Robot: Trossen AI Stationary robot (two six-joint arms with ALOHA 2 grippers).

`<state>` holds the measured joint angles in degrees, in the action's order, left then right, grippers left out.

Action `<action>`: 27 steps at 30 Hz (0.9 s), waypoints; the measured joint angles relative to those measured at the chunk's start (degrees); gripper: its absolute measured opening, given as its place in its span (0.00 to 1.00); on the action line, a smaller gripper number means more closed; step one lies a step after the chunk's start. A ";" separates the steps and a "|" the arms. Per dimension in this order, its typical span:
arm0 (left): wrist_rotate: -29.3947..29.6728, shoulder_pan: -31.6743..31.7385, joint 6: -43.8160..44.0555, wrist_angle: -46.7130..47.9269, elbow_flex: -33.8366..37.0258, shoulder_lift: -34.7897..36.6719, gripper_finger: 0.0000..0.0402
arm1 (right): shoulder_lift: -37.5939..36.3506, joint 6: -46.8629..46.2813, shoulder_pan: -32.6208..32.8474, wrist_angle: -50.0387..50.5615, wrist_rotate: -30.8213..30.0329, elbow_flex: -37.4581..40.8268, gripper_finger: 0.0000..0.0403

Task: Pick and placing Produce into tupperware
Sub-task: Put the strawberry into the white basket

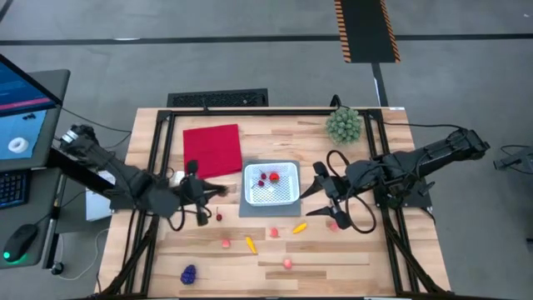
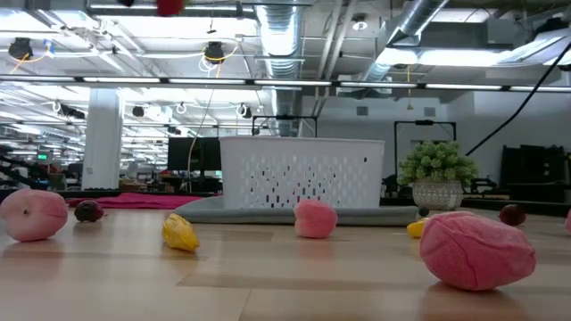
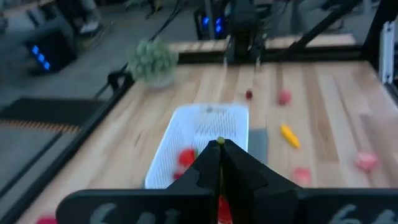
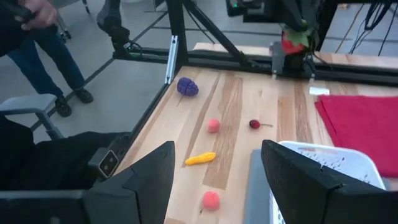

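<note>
The white tupperware [image 1: 292, 168] sits on a grey mat mid-table and holds a couple of red pieces [image 1: 273, 177]. My left gripper [image 1: 218, 192] hovers just left of it, shut on a small red fruit with a green top [image 4: 291, 38]. My right gripper [image 1: 315, 183] is open, just right of the container, its fingers wide apart [image 4: 214, 168]. Loose produce lies on the near table: a dark cherry [image 1: 218, 217], pink pieces [image 1: 273, 232], yellow pieces [image 1: 250, 244] and purple grapes [image 1: 188, 273]. My left gripper pinches the red fruit [image 3: 222, 208] between its two fingers, with a pale tip showing at the fingertips [image 3: 219, 142]. The fingers slant in from the table's left. The fruit is lifted clear of the table and shows high up in the low view [image 2: 169, 7].
A red cloth [image 1: 212, 150] lies flat at the far left of the container. A green spiky plant in a pot [image 1: 343, 123] stands at the far right. Black frame rails run along the table's edges. A person stands beyond the near edge [image 4: 37, 37].
</note>
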<state>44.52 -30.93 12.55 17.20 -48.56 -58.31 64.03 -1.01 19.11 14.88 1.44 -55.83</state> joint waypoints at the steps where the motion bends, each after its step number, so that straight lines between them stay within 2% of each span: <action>1: -2.46 2.01 -2.46 -2.28 0.00 -0.16 0.00 | 0.00 0.29 0.01 -0.37 0.03 0.00 0.66; 7: -18.29 16.66 -9.27 -10.47 0.02 -4.03 0.00 | 0.00 1.07 0.02 -0.82 0.03 0.00 0.66; 12: -32.86 26.97 -9.98 -17.30 0.02 -10.20 0.00 | 0.00 1.13 0.02 -0.78 0.05 0.00 0.66; 15: -40.68 30.74 -9.52 -20.93 0.02 -14.99 0.00 | 0.00 1.22 0.02 -0.77 0.07 0.00 0.66; 21: -47.19 35.40 -6.33 -23.80 0.00 -24.27 0.00 | 0.00 1.19 0.02 -0.77 0.08 0.00 0.66; 27: -50.68 37.65 -3.98 -26.20 -0.76 -31.02 0.00 | 0.00 1.17 0.02 -0.62 0.10 0.00 0.66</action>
<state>-6.16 6.72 8.56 -9.00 -49.32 -89.33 64.03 0.16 19.14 14.26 1.54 -55.83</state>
